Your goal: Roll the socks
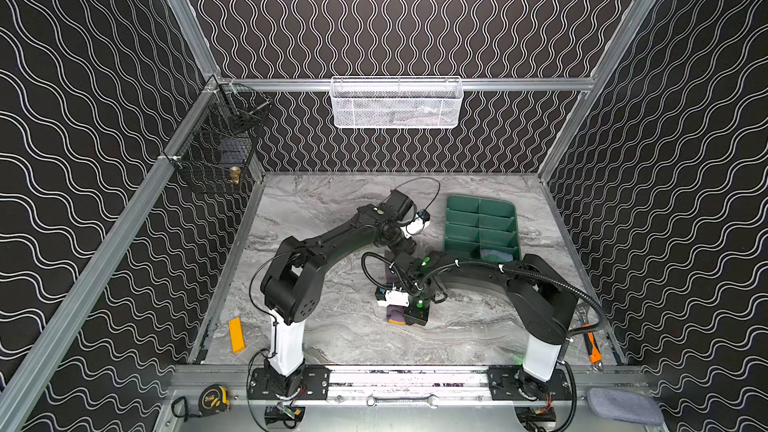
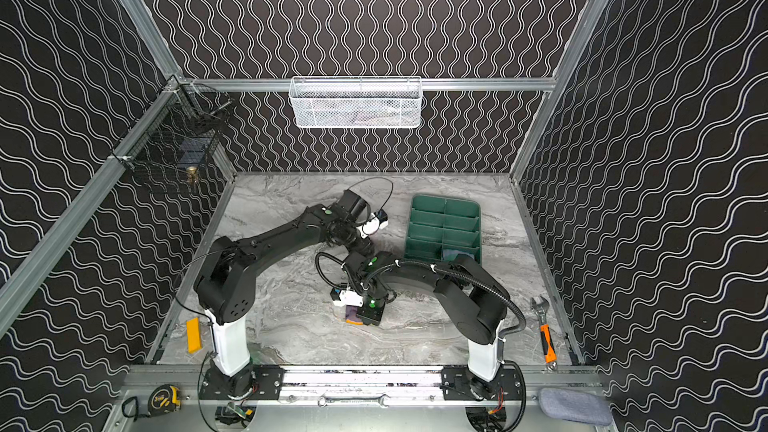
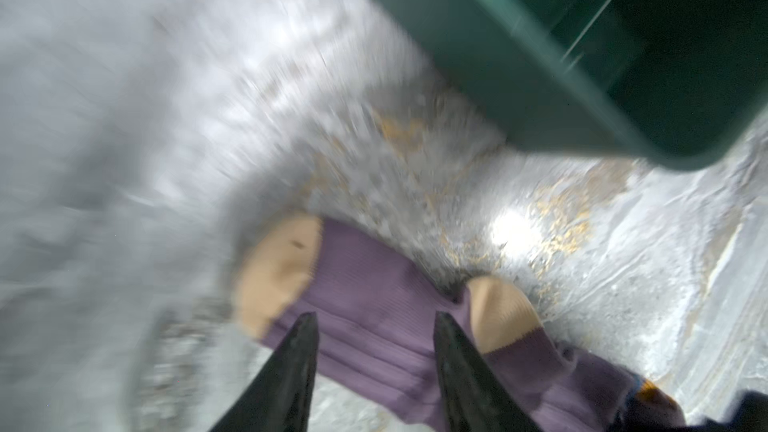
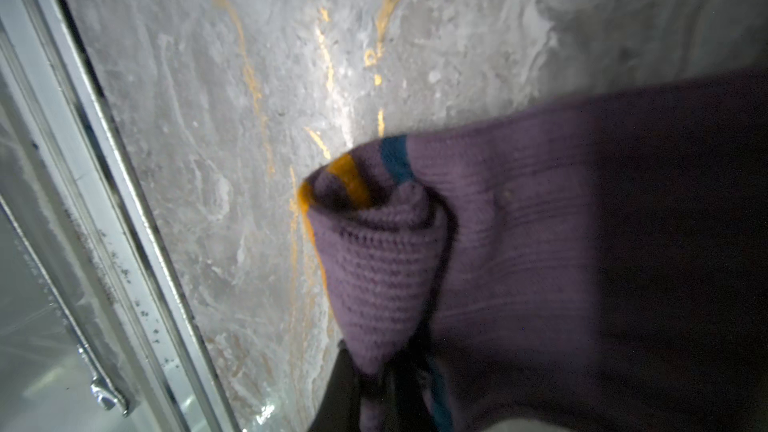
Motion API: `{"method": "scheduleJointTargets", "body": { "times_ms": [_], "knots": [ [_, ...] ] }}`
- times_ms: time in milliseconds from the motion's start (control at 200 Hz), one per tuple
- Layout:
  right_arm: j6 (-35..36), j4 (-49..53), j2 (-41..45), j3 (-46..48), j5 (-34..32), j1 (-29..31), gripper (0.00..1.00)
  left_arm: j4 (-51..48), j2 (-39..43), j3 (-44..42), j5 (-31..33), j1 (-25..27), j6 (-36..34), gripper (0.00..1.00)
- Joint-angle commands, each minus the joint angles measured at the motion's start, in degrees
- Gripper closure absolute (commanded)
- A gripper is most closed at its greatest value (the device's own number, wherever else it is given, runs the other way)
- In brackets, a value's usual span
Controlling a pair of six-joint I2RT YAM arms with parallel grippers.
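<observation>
My right gripper (image 4: 386,371) is pinching the striped cuff of the purple sock (image 4: 519,222). My left gripper (image 3: 376,317) is hovering, jaws apart, over its toe end, the sock lying lengthwise between the 2 on the table (image 1: 353,347).

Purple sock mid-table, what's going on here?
Both arms are on the purple sock, which lies on the marble table. The right end effector is shut on its striped cuff end, which is curled over. The left end effector is open over the foot, between the tan toe and heel. The green tray sits just beyond.
</observation>
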State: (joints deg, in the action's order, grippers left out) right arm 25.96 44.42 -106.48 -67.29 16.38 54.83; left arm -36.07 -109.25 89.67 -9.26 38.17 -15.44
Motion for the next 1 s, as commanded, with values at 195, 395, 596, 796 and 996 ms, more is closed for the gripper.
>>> {"method": "scheduleJointTargets", "body": {
  "times_ms": [195,395,596,796,996],
  "knots": [
    [-0.5,5.1,-1.7,-0.4,-1.0,0.0,1.0,8.5,20.0,-1.1,15.5,-3.1,-5.2,0.38],
    [0.1,6.5,-5.6,-3.5,-0.7,-0.6,1.0,-4.8,35.2,-2.3,-1.5,-2.8,-14.6,0.39],
    [0.8,8.8,-11.1,-8.9,0.3,-3.0,1.0,-8.9,47.8,-18.5,4.4,12.8,-22.7,0.34],
    [1.8,9.5,-14.5,-11.9,0.6,-3.8,1.0,-3.2,41.8,-32.8,20.1,28.1,-23.5,0.35],
    [2.2,9.4,-15.1,-12.8,1.4,-4.1,1.0,9.3,34.4,-43.1,23.4,30.7,-20.9,0.35]
  ]
}}
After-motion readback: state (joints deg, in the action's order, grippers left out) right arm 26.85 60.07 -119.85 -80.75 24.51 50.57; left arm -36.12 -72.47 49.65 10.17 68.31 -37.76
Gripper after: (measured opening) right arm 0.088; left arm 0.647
